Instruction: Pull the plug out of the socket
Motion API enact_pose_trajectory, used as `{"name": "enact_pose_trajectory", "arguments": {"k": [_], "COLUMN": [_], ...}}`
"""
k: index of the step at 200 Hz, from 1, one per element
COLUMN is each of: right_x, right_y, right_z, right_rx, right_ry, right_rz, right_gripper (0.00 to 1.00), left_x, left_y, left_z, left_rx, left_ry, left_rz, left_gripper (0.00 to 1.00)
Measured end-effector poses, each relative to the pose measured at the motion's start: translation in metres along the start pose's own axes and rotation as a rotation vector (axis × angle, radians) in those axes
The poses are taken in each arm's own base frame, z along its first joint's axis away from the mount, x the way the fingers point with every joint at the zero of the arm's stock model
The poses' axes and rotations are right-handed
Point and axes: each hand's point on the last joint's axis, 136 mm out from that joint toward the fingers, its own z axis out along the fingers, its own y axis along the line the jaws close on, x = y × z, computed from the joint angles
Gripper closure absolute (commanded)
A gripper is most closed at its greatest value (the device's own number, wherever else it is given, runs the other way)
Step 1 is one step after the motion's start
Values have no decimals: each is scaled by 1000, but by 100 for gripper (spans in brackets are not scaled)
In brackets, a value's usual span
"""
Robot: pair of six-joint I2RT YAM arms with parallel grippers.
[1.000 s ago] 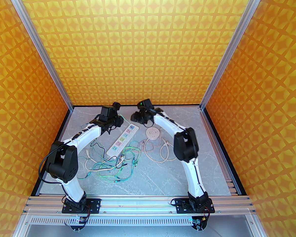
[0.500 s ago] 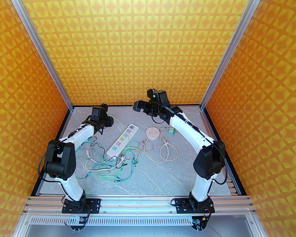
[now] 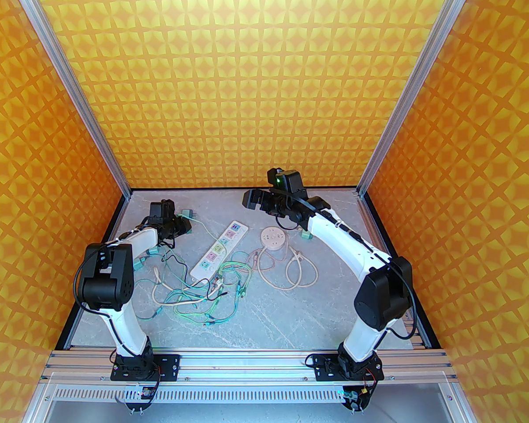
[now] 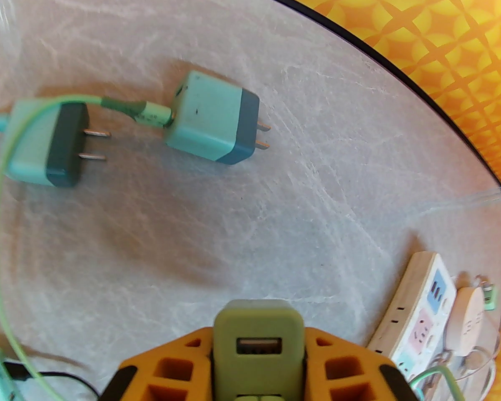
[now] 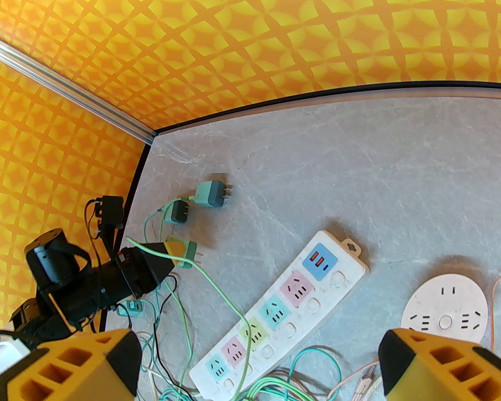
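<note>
My left gripper [image 4: 259, 366] is shut on an olive-green plug [image 4: 256, 328] with a USB port, held just above the table at the far left. That plug [image 5: 184, 251] also shows in the right wrist view, prongs pointing right, towards the socket. The socket is a white power strip [image 3: 220, 247] with coloured outlets [image 5: 284, 307], and nothing is plugged into it. My right gripper [image 3: 252, 198] hangs open and empty above the back of the table, its orange fingers [image 5: 75, 361] wide apart.
Two teal plugs [image 4: 213, 117] [image 4: 46, 144] lie loose ahead of my left gripper. A round white socket [image 3: 273, 239] sits right of the strip, with a green plug [image 3: 306, 235] beside it. Tangled green and beige cables [image 3: 211, 289] cover the table's middle.
My right gripper opened, rose and swung back to the right, revealing a green plug beside the round socket. My left arm drew back to the left with its plug.
</note>
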Motion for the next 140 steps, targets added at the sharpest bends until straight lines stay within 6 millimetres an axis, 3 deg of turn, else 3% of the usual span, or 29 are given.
{"name": "enact_pose_trajectory", "arguments": {"k": [46, 63, 99, 121, 140], "right_x": [6, 7, 7, 7, 7], "right_y": [-6, -8, -8, -7, -7], "right_z": [0, 0, -3, -6, -8], "right_rx": [16, 23, 26, 24, 23], "right_ry": [9, 8, -2, -5, -9], "right_rz": [1, 2, 1, 0, -1], "right_gripper": [1, 2, 2, 1, 2], "left_x": [10, 11, 16, 18, 20], "left_y": [4, 4, 11, 12, 13], "left_z": [8, 9, 14, 15, 14], "left_rx": [19, 22, 13, 10, 7], "left_ry": [33, 39, 57, 63, 73], "left_rz": [-50, -58, -79, -89, -99], "left_gripper": [64, 50, 45, 32, 29]}}
